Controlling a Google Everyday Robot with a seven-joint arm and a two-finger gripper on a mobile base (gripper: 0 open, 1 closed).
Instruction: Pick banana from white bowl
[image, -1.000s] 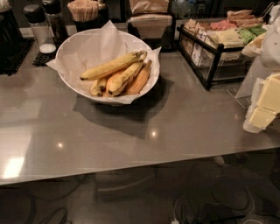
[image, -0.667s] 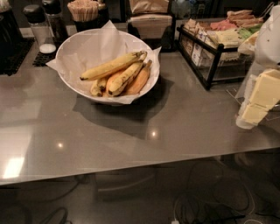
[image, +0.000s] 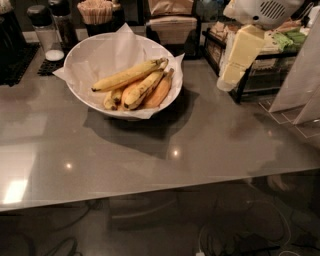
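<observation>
We are looking at the banana (image: 129, 75) lying on top of the pile in the white bowl (image: 75, 86), resting on shorter bananas (image: 136, 93) beside an orange-toned one (image: 160, 92). The bowl is sitting on the grey bench (image: 150, 155), toward its far left. Our claw (image: 229, 76) is hanging right of the bowl, well apart from the banana, before a black wire rack (image: 260, 80). We are unable to tell whether it is released or clenched.
</observation>
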